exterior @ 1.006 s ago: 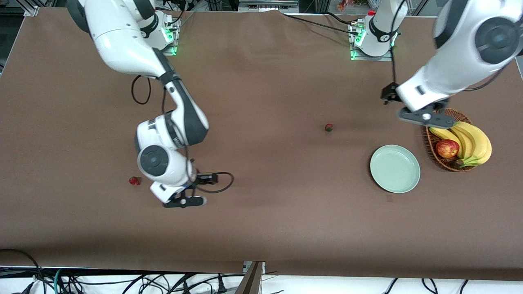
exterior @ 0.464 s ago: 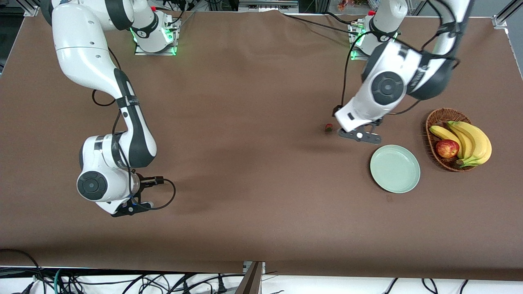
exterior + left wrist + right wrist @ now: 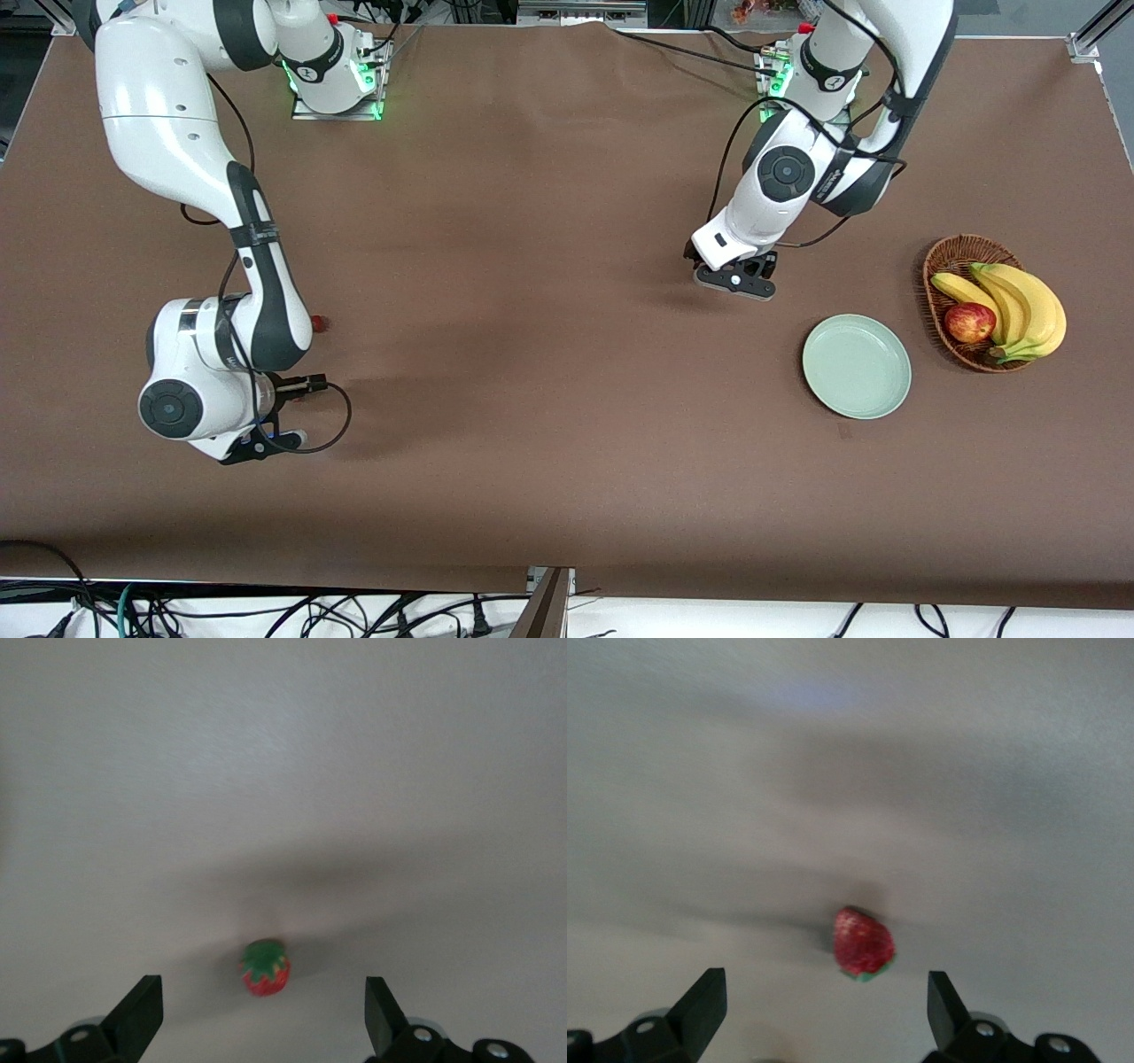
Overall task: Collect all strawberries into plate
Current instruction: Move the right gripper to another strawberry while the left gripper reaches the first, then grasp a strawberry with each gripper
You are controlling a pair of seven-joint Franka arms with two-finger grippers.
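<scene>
Both arms hover with fingers spread wide: the left end effector over a strawberry on the bare table toward the plate, the right end effector over another strawberry at the right arm's end. The plate is empty, and a third berry peeks out beside the right arm. Each berry is tiny against that spread, so an off-centre descent could nudge it rolling instead of pinching it

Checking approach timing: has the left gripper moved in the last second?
Yes. The left gripper, open, has swung from over the basket toward the table's middle and now hangs over a strawberry, well short of the plate.
</scene>
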